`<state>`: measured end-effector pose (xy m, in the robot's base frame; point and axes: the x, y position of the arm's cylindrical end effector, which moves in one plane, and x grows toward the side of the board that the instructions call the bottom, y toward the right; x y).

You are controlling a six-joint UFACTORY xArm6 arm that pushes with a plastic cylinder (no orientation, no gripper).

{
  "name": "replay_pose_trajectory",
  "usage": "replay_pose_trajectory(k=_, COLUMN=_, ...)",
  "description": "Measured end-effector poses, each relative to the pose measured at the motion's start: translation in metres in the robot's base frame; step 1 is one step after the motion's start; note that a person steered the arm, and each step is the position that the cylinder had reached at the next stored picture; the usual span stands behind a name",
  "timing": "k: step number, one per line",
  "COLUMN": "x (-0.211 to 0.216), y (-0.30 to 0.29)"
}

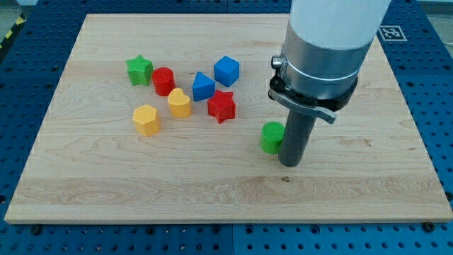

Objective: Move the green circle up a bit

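The green circle [270, 137] is a short green cylinder on the wooden board, right of the board's middle. My tip [290, 163] rests on the board just to the circle's right and slightly below it, touching or almost touching its side. The rod and the arm's white and silver body rise above it and hide the board behind them.
A cluster of blocks lies at the view's upper left of the circle: green star [139, 70], red cylinder [163, 81], blue triangle-like block [202, 87], blue cube [226, 71], red star [221, 106], yellow heart [180, 103], yellow hexagon [146, 119]. The board's edge [226, 221] runs along the bottom.
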<state>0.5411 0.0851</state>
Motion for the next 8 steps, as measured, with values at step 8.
replay_pose_trajectory(k=8, x=0.026, y=0.037)
